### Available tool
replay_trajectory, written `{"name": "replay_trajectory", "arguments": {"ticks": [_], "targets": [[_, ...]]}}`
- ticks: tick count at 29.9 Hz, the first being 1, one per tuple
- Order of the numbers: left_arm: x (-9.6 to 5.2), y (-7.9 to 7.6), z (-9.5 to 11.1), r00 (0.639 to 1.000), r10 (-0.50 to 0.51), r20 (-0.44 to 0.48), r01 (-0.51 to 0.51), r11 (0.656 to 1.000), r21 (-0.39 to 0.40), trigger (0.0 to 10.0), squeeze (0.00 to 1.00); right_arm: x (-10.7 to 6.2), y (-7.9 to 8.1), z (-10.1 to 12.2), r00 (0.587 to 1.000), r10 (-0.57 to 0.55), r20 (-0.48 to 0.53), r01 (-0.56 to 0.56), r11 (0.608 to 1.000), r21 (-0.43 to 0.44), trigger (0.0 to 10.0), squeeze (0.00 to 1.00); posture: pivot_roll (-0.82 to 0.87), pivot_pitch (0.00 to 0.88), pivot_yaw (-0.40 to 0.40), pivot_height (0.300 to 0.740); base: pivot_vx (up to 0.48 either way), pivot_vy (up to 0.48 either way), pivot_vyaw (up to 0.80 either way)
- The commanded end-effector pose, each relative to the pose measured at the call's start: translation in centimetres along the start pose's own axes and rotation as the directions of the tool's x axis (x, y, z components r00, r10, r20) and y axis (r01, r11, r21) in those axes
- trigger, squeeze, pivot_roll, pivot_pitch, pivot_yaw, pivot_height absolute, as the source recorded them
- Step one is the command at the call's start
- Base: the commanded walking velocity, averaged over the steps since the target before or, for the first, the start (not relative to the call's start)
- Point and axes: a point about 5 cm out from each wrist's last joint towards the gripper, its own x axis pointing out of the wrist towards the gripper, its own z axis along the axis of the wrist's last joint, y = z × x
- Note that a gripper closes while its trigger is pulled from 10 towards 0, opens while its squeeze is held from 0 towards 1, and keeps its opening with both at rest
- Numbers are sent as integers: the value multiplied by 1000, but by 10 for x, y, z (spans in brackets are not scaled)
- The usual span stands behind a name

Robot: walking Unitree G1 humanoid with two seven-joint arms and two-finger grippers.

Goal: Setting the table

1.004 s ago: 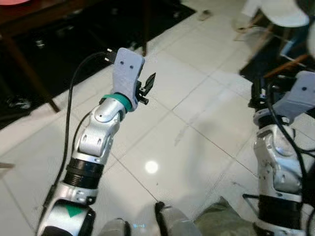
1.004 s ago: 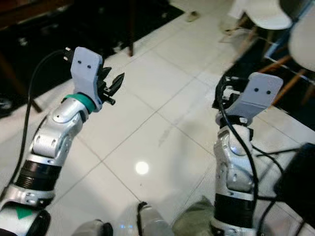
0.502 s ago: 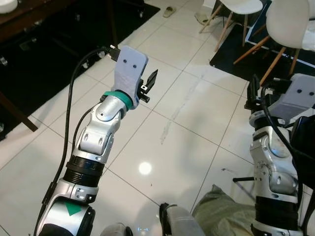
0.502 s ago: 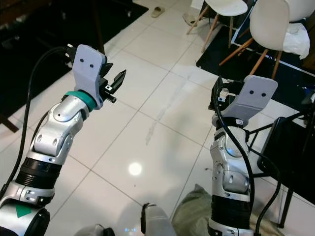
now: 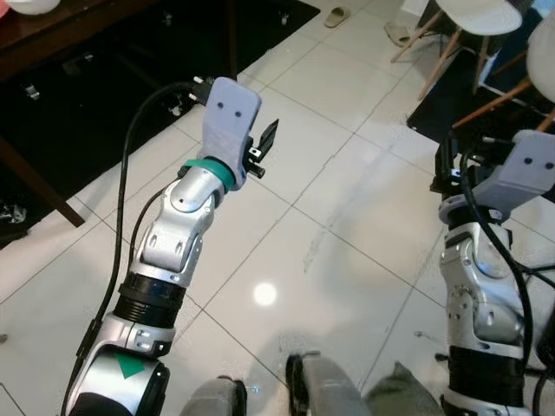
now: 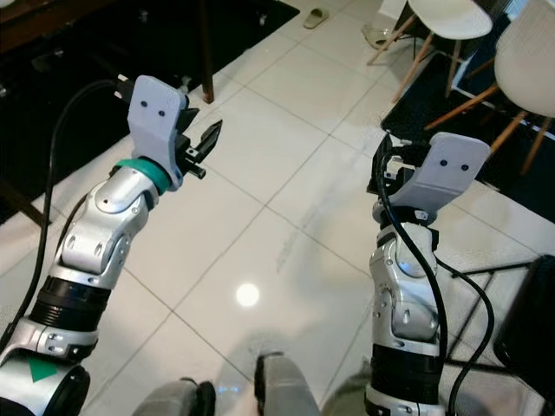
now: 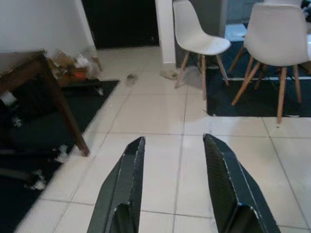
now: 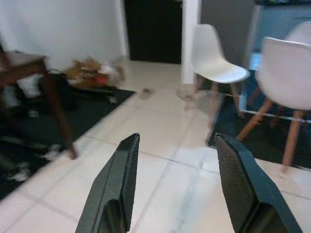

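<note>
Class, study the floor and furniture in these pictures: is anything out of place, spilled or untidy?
Yes. Loose slippers lie on the white tiled floor near the white chairs, and a heap of crumpled clutter sits against the wall beside the dark wooden table. Both hands, left hand and right hand, are open and hold nothing.

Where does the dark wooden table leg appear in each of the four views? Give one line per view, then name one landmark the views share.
Left eye view: dark wooden table leg at the top, left of centre.
Right eye view: table leg at the top, beside the left gripper.
Left wrist view: leg at the left.
Right wrist view: leg at the left.
Shared landmark: the white chair.
</note>
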Motion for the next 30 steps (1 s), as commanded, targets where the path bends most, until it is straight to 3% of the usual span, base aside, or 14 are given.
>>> {"name": "replay_trajectory", "arguments": {"ticks": [1,30], "targets": [[-2,-1,-2,1000,-7,-4,7,1000,12,10000,0,0,-3,2,1000,-11,12,11,1000,-3,10000,0,-35,101,37,740,480,0,0],[1,-2,-2,1000,-12,-1,12,1000,10,10000,0,1,-6,1,999,-36,8,36,999,2,10000,0,-35,97,43,740,480,0,0]]}}
